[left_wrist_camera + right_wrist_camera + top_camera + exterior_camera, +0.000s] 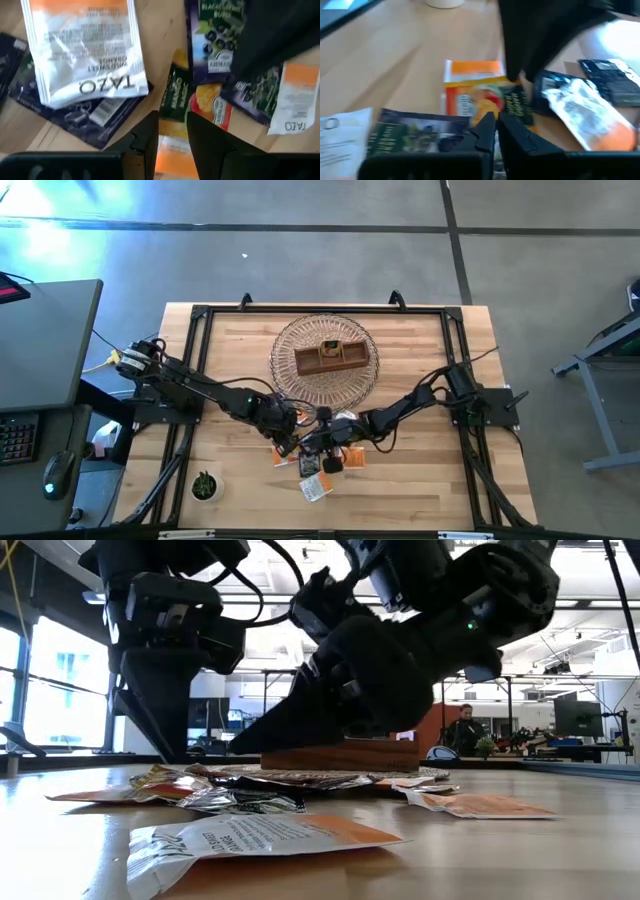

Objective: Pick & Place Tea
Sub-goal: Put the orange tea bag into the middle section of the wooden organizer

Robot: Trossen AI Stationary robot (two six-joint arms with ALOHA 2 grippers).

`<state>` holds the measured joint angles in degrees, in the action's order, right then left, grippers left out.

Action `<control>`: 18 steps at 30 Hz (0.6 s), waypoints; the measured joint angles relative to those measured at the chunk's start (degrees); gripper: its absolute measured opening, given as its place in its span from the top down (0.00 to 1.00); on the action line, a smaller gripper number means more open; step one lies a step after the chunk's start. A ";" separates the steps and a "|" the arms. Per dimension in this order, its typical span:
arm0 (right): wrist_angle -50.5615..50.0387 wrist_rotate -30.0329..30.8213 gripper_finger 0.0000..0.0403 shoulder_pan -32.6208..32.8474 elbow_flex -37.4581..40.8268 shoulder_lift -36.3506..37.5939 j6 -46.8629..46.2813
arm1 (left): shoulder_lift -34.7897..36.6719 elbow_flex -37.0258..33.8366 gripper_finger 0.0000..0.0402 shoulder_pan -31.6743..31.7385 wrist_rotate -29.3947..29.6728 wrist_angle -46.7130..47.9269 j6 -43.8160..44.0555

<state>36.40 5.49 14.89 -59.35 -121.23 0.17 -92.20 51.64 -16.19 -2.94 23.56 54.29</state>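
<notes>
Right gripper (322,442) is low on the tea pile (315,462), at the near middle of the table (430,480). Its fingers are pressed together, tips right over a green sachet (512,107) and an orange one (472,70). You can't tell if an edge is actually caught. Check that before you lift: raise slow and straight, and if nothing comes up, reopen and go again at a free edge, not the flat middle. Take 1 sachet only, since they overlap and a neighbour can drag along.

Left gripper (284,425) sits just beside the right one on the same pile, fingers a little spread with an orange sachet showing in the gap, nothing clearly pinched. The 2 wrists are very close, so keep the left one parked while the right one clears, or they knock.

The sachets are loose on the wood, except one in the wooden box on the basket (285,340). A white-orange one (85,50) lies on dark ones, and 1 more (260,835) lies apart toward the near edge.

The basket is behind the pile with a wooden box (330,357) in its middle, so come in high over the rim. The plant (204,485) at the near left is well apart, no issue. A person (465,725) is far back in the room, not near the table
</notes>
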 joint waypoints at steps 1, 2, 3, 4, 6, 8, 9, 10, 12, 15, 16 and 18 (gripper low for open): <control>-0.33 -0.08 0.98 -0.19 0.00 0.00 -0.21 | 0.00 0.00 0.75 0.00 -0.01 -0.01 0.01; -0.30 -0.28 0.99 -0.32 0.02 0.00 -0.18 | 0.00 0.00 0.75 0.00 0.00 -0.03 0.01; 0.19 -0.43 0.99 -0.31 0.04 0.00 -0.16 | 0.00 0.00 0.75 0.00 -0.02 -0.01 0.01; 0.99 -0.51 0.99 -0.14 0.03 0.00 -0.18 | 0.00 0.00 0.75 0.00 -0.02 0.01 0.01; 1.78 -0.77 0.99 0.31 0.02 0.00 -0.16 | 0.00 0.00 0.75 0.00 0.05 0.09 0.01; 1.82 -0.87 0.99 0.72 0.04 0.00 -0.18 | 0.00 0.00 0.75 0.02 0.33 0.09 0.01; 2.05 -0.86 0.99 0.88 0.04 0.00 -0.18 | 0.00 0.00 0.75 0.02 0.48 0.10 0.01; 2.30 -0.78 0.99 1.04 0.04 0.00 -0.21 | 0.00 0.00 0.75 0.02 0.68 0.08 0.01; 2.45 0.30 0.99 1.31 0.02 0.00 -0.36 | 0.00 0.00 0.75 0.02 0.74 0.08 0.01; 2.60 1.19 1.00 1.51 0.04 0.00 -0.40 | 0.00 0.00 0.75 0.02 0.82 0.09 0.01; 2.67 1.14 1.00 1.54 0.04 0.00 -0.86 | 0.00 0.00 0.75 0.02 0.85 0.16 0.01; 2.56 1.17 1.00 1.56 0.02 0.00 -1.76 | 0.00 0.00 0.75 0.02 0.92 0.23 0.01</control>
<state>38.96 6.66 16.45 -59.33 -121.23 -1.59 -92.20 51.64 -16.16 -2.02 23.79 54.30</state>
